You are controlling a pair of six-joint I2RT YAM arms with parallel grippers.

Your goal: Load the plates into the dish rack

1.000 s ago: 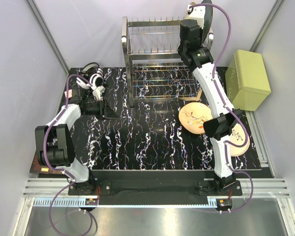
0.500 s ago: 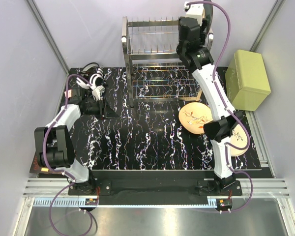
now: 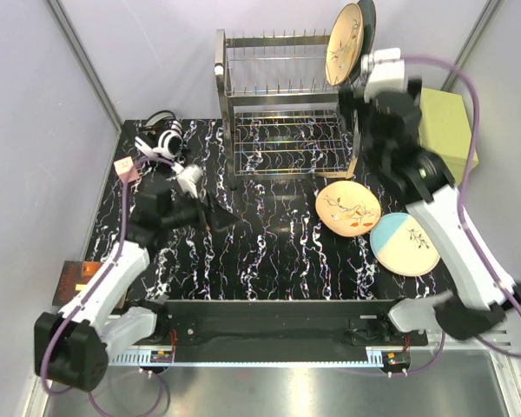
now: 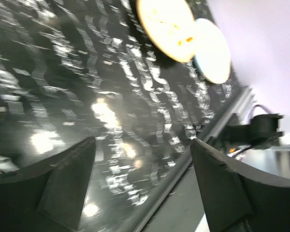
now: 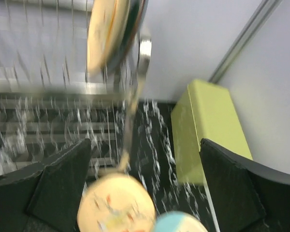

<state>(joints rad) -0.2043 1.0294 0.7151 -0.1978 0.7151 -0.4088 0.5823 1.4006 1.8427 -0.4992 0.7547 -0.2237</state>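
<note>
Where the dish rack (image 3: 282, 95) ends, two plates (image 3: 342, 45) stand upright.

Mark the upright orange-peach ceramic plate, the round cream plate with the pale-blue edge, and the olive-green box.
Upright orange-peach ceramic plate (image 3: 344, 43): top external view, centre of its face.
Round cream plate with the pale-blue edge (image 3: 405, 246): top external view, centre of its face.
Olive-green box (image 5: 211, 126): right wrist view, its top face.

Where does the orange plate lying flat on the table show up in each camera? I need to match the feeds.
Top external: flat orange plate sits right of centre.
Left wrist: flat orange plate at the top edge, blurred.
Right wrist: flat orange plate at the bottom edge, left of centre, blurred.
Shared landmark: cream plate with blue edge beside it in all three views.
</note>
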